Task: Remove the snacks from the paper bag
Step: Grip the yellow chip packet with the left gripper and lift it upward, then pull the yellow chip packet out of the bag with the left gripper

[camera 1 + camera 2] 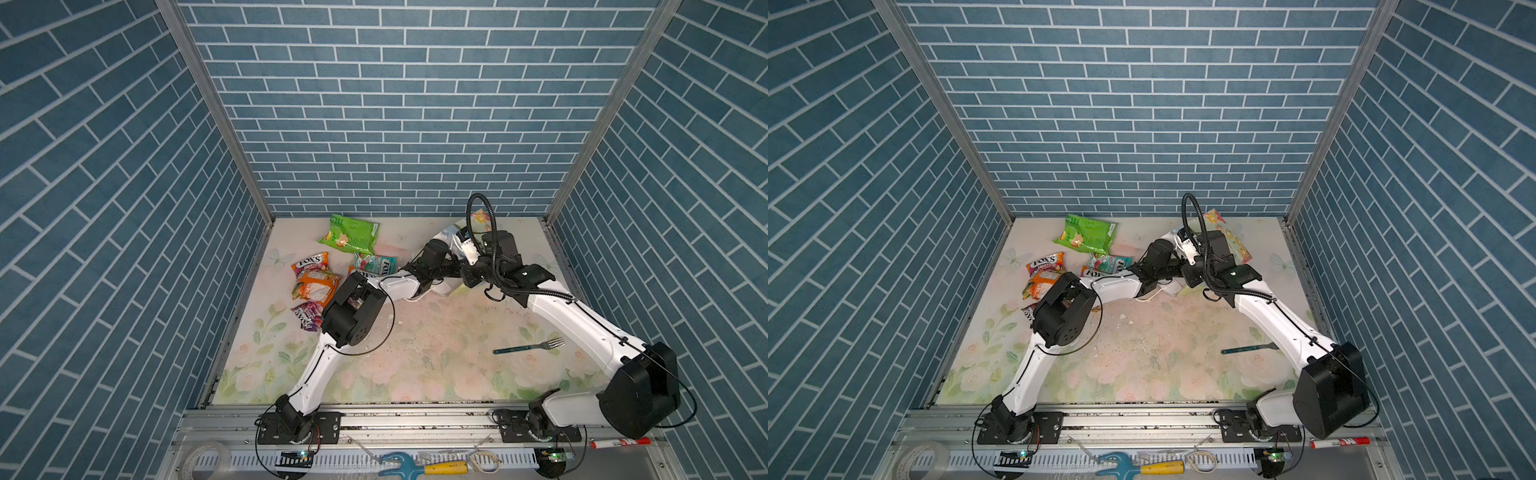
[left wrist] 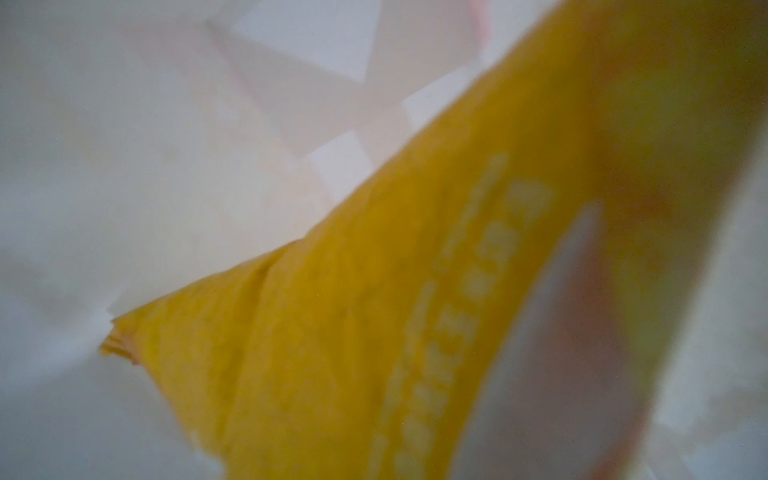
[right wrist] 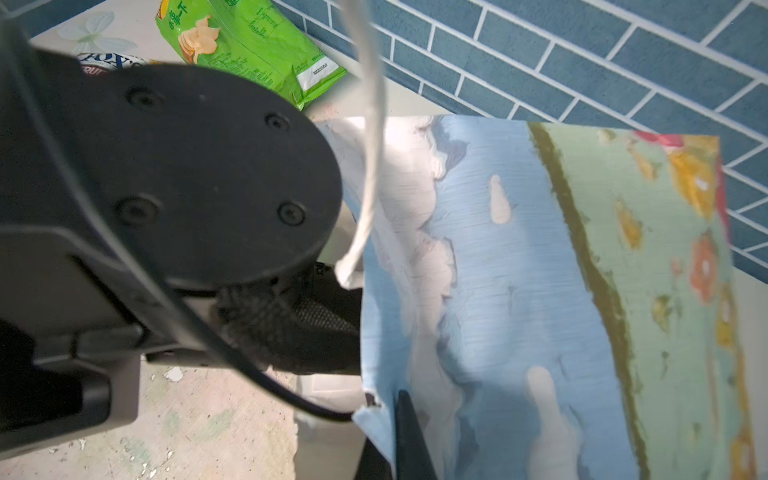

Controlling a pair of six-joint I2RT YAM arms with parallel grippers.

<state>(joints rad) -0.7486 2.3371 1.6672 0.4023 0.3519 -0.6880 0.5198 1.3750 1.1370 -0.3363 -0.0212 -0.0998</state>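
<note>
Left gripper is buried in the paper bag (image 3: pixel 498 270), with a yellow packet (image 2: pixel 332 332) right at its camera.
You can't tell whether the left gripper is closed on that packet (view too blurred, fingers hidden). The right gripper (image 3: pixel 401 424) is clamped on the bag's rim. Hold that pinch so the mouth doesn't collapse, and draw the left arm straight out along the bag's axis. The green chip bag (image 1: pixel 351 235) and FOX'S packets (image 1: pixel 311 262) lie just beyond the bag's mouth. The back wall (image 1: pixel 395 166) is close behind the bag. Open table (image 1: pixel 415 353) is on its near side, toward the fork (image 1: pixel 528 347).
</note>
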